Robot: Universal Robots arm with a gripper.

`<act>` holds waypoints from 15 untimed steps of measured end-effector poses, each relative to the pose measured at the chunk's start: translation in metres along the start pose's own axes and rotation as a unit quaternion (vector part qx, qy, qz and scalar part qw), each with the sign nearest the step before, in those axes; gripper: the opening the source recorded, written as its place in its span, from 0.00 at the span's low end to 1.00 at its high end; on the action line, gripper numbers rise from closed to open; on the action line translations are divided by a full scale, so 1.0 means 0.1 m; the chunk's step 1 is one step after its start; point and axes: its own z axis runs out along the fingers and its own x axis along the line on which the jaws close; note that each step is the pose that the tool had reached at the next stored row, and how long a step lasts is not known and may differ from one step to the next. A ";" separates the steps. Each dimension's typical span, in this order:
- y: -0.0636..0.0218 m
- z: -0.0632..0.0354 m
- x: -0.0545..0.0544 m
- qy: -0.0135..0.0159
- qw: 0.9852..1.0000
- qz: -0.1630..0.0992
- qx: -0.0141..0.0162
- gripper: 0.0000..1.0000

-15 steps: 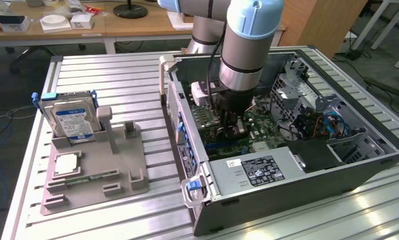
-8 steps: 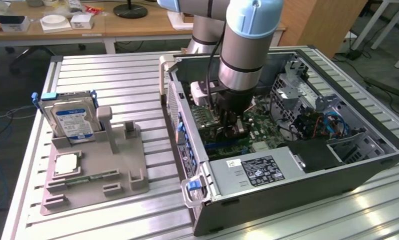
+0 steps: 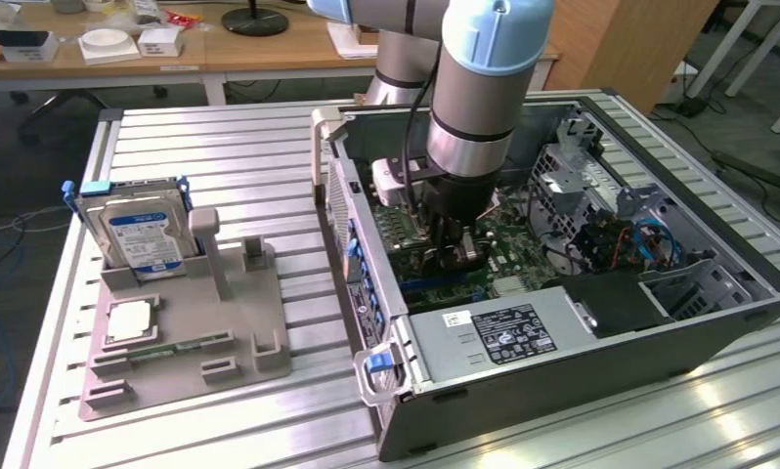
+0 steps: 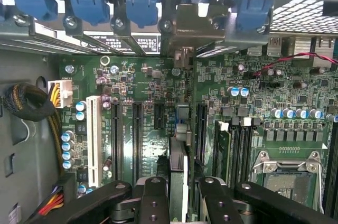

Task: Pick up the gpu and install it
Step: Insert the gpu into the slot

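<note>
Gripper (image 4: pixel 182 197) w/ gpu (image 4: pixel 178 152) edge-on btwn jaws

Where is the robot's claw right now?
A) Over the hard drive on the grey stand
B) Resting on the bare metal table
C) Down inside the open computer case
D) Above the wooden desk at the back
C: the gripper is lowered into the open computer case, holding a thin card edge-on between its fingers above the green board.

gpu (image 4: pixel 178 174) edge-on between the fingers (image 4: pixel 154 203), near end cut by the frame edge, fan face hidden
</note>
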 end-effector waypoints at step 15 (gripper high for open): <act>0.001 0.014 0.00 0.001 1.000 0.007 0.000 0.27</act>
